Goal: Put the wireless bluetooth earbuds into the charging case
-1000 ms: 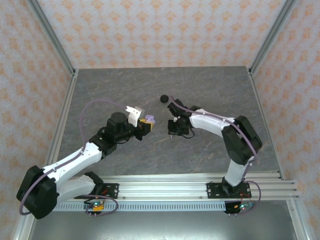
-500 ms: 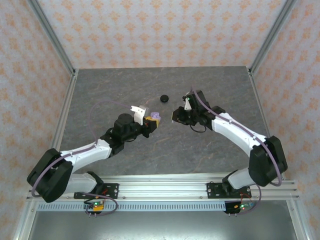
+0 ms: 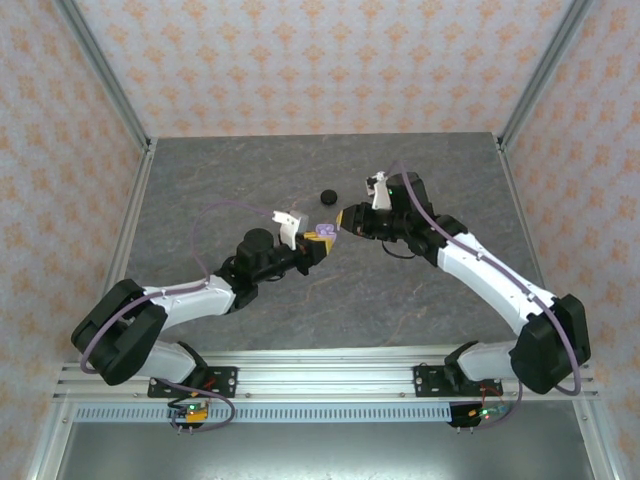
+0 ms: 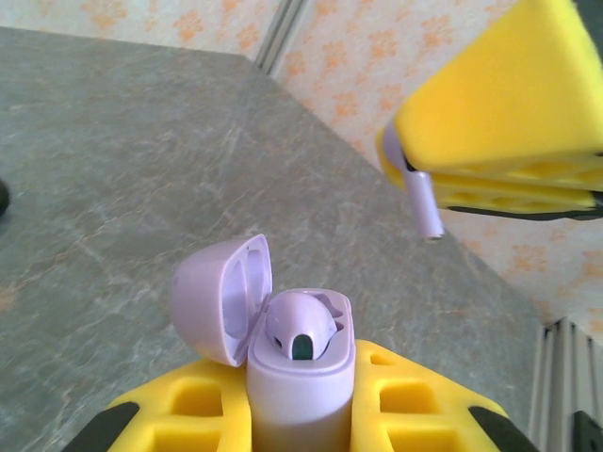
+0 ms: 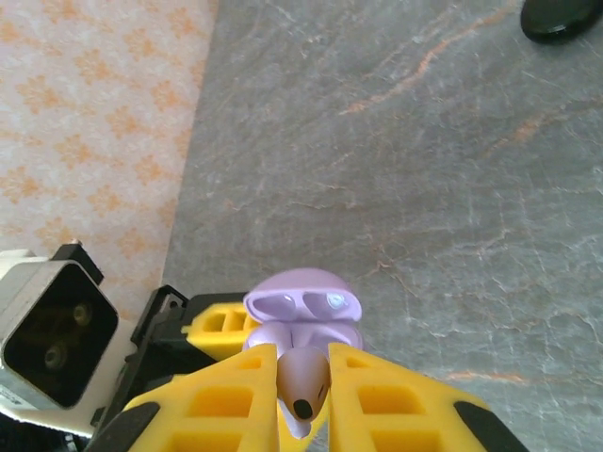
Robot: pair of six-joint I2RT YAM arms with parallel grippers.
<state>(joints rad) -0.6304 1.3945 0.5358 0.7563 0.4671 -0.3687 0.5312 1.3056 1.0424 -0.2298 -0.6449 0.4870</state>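
One lilac earbud [image 4: 300, 331] already sits in the open charging case [image 4: 300, 395], pinched by the left jaws; the right jaws pinch the second earbud [image 4: 421, 201] at its two o'clock, uninserted.

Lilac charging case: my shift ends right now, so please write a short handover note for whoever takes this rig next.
Left gripper: shut on the pale lilac plastic charging case, held above the table, hinged lid open.
Right gripper: shut on a loose lilac earbud, stem poking out, near the case mouth but not touching.
Done: another lilac earbud sits seated in the case.
Left: seat the held earbud, then probably close the lid.
A small black round puck lies apart on the grey stone-look table.
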